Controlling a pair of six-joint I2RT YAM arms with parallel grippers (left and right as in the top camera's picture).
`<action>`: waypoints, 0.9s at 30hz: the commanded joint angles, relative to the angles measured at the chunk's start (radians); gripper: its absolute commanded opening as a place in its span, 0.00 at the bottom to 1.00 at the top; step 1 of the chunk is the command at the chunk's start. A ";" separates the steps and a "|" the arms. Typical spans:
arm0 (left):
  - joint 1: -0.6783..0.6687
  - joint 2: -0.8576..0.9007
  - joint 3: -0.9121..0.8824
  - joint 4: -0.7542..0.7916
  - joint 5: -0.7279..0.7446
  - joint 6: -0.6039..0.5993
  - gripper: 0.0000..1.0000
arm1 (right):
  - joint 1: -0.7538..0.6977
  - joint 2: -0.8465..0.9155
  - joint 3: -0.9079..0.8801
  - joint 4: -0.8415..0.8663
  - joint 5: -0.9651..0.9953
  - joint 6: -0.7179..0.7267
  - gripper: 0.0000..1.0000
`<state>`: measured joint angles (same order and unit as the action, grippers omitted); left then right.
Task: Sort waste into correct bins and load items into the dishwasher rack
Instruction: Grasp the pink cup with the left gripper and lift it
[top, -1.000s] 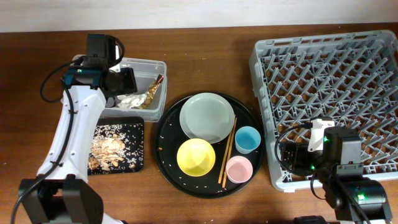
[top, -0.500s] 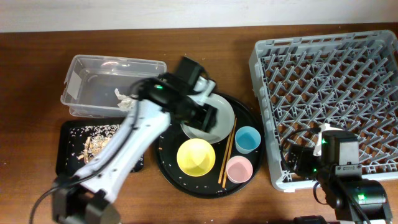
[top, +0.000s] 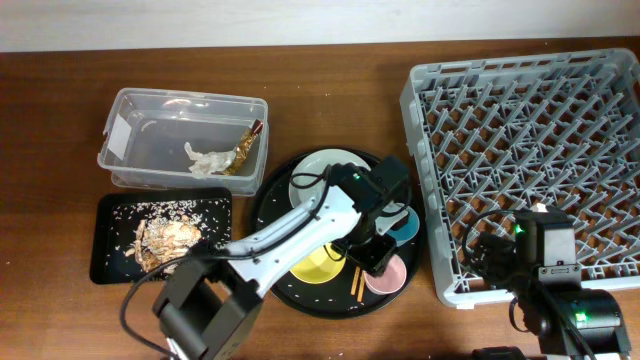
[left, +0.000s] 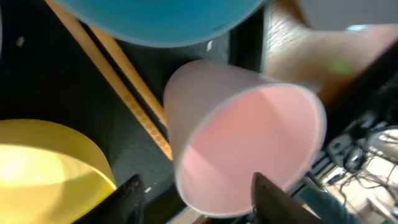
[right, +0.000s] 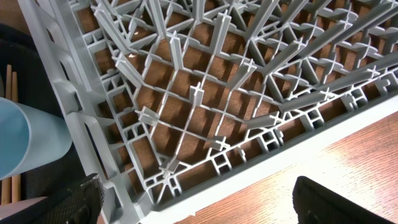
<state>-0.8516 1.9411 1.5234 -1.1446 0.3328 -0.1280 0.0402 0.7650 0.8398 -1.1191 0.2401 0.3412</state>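
The left gripper hangs directly over the pink cup, its jaws spread to either side of the rim and gripping nothing. The cup stands mouth-up just left of the dishwasher rack. The right gripper, open and empty, hovers over the rack's near-left corner.

I work over a wooden bench, dark reddish-brown, its grain running left to right in long streaks. From overhead it fills nearly the whole view. Along its far side runs a pale strip, off-white and plain; whether that is wall or floor I cannot tell. The light lies soft and even over most of the wood. From my right wrist the near corner of the wood catches a bright glare and turns warm orange. From my left wrist only a blurred brown patch shows.
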 joint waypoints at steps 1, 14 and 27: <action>-0.003 0.039 -0.034 0.012 -0.035 0.009 0.34 | 0.003 0.000 0.018 -0.001 0.023 0.015 0.98; 0.248 -0.251 -0.012 -0.031 -0.063 0.018 0.00 | 0.003 0.001 0.018 0.019 -0.019 0.010 0.98; 0.702 -0.144 -0.019 0.119 1.018 0.257 0.00 | 0.005 0.289 0.018 0.446 -1.332 -0.555 0.98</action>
<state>-0.1200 1.7473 1.5066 -1.0302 1.1725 0.0872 0.0402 1.0019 0.8444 -0.7269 -0.8536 -0.1406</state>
